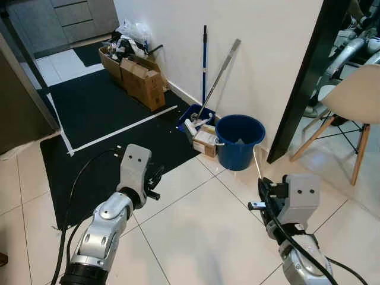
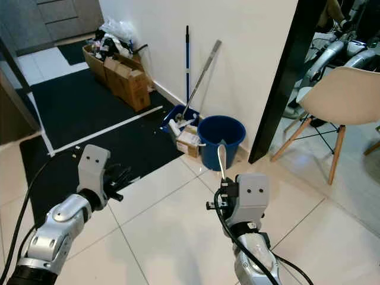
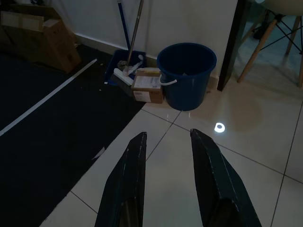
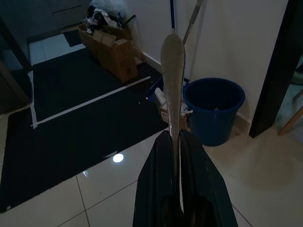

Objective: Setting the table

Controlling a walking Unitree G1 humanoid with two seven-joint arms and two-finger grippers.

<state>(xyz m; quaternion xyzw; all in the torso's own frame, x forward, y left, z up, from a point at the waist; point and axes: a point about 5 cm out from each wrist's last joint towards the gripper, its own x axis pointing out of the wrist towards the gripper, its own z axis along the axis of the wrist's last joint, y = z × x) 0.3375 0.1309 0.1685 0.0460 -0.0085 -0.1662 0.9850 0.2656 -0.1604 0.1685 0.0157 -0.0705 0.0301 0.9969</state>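
My right gripper (image 4: 174,135) is shut on a pale metal utensil below its handle. The utensil stands upright out of the fingers, handle end up, and appears as a thin light stem (image 2: 221,160) above the right wrist. My left gripper (image 3: 168,135) is open with nothing between its two black fingers (image 3: 135,161). It hovers over the edge of the black mat (image 1: 101,119) and the white floor tiles. Both arms are held forward at about the same height, the left gripper (image 1: 155,181) on the left and the right gripper (image 2: 219,196) on the right.
A blue bucket (image 1: 239,139) stands by the white wall beside a small box and a blue tub holding mop handles (image 1: 204,59). Cardboard boxes (image 1: 139,77) line the wall farther back. A black door frame (image 1: 303,77) and a beige chair (image 1: 356,101) are on the right.
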